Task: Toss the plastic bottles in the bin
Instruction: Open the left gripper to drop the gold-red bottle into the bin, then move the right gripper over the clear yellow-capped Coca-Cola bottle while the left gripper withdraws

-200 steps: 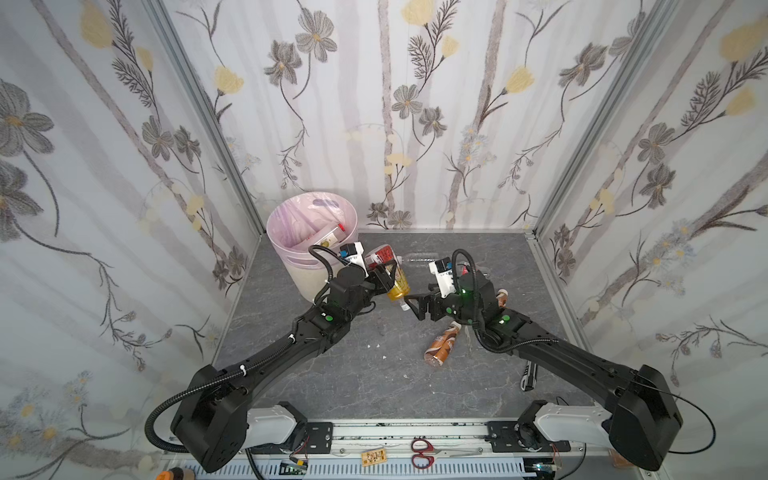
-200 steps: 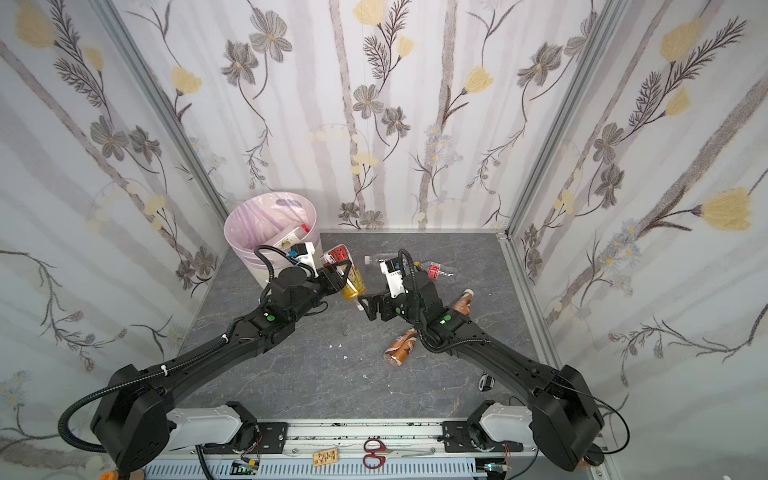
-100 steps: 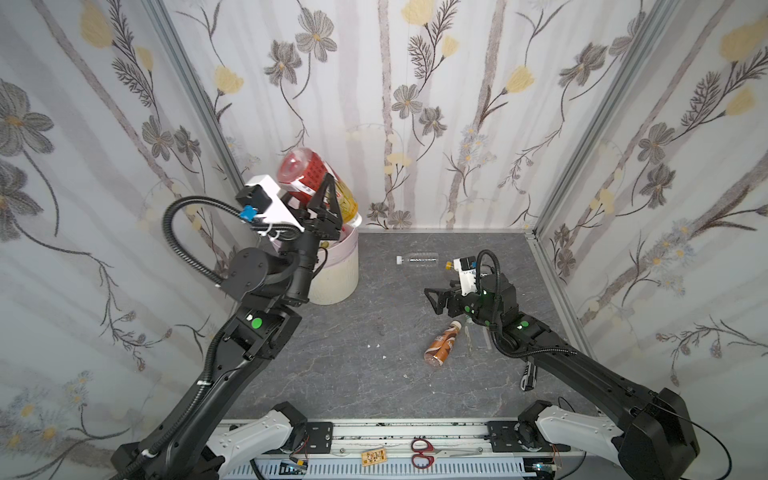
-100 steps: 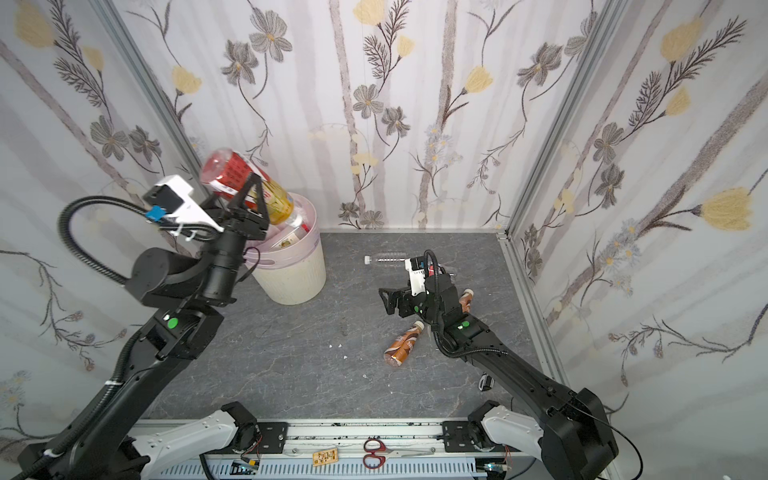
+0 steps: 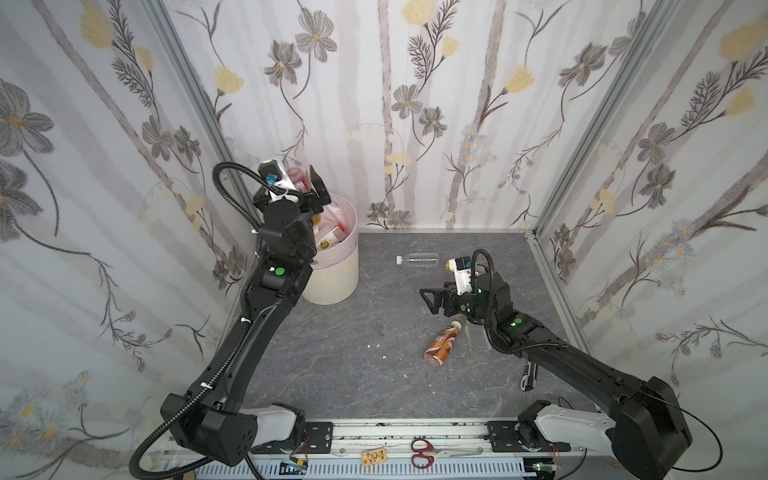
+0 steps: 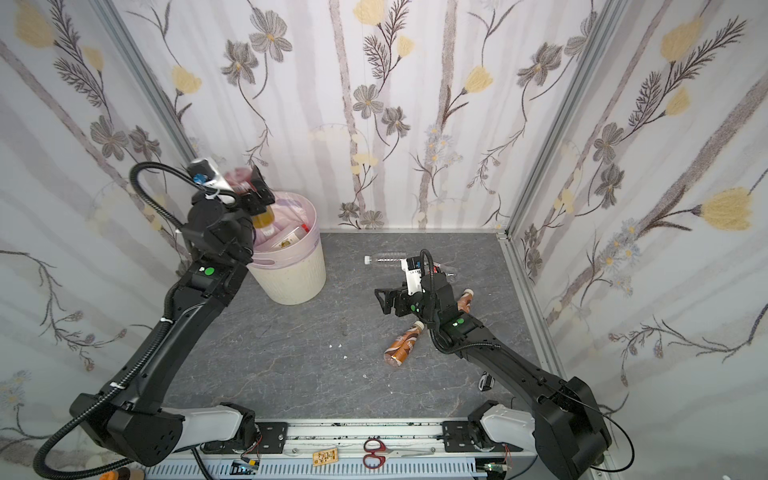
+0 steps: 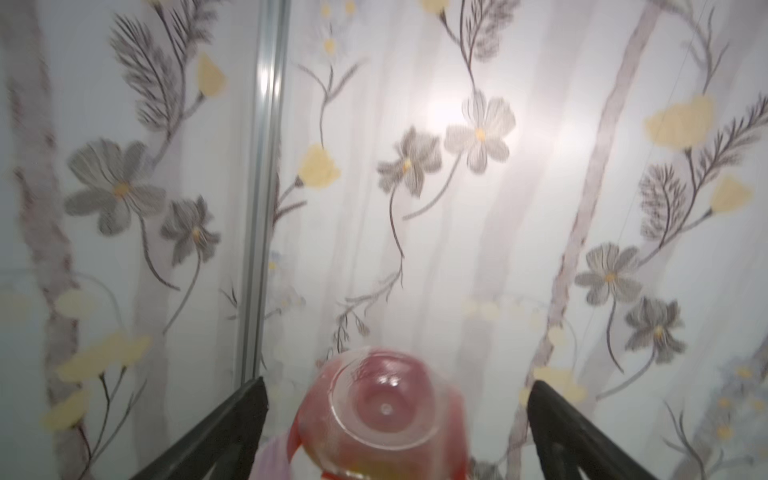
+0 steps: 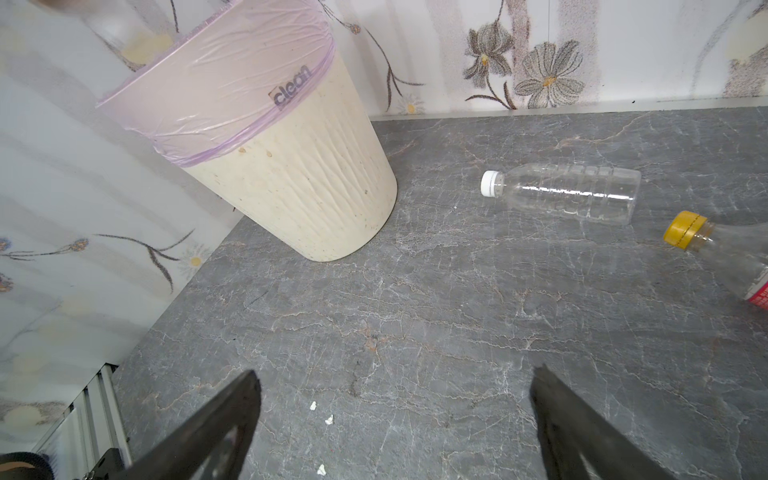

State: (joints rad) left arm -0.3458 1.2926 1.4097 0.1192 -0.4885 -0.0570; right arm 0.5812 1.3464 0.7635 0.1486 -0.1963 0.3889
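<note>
Above bin [image 5: 332, 282] rim, left fingers [image 7: 224, 432] wide, gaps beside bottle [image 7: 382, 411].

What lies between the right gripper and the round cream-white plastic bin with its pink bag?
Nothing: only bare grey marbled tabletop runs from the right gripper to the bin, as the right wrist view shows.

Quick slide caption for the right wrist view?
Open right gripper above the table, facing the bin, with a clear bottle and a yellow-capped bottle lying beyond.
</note>
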